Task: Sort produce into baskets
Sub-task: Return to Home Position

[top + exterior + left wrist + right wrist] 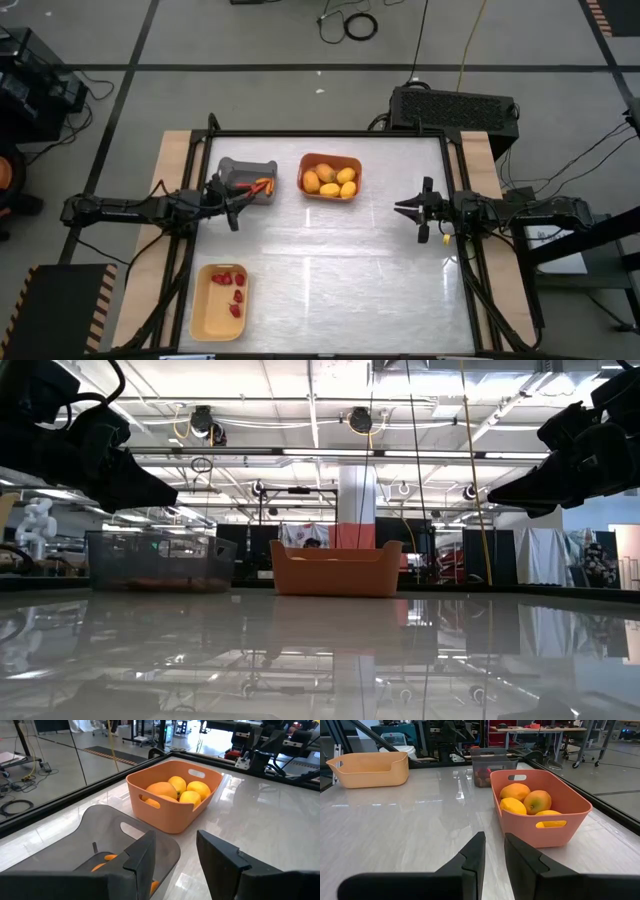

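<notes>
Left gripper hangs above the tabletop, just beside the grey bin on its near-left side; jaws moderately wide, holding nothing, per left wrist view; orange-red sticks lie inside the grey bin, partly hidden by its wall; orange bin sits just right of the grey one at the back of the tabletop, apart from it, holding several yellow-orange fruits; pale yellow bin is well apart at the front left, with a few dark red berries in it; right gripper hangs at mid-right, well right of the orange bin, pointing inward; jaws narrow, a slim gap showing, empty; low view shows both arms raised off the surface.
</notes>
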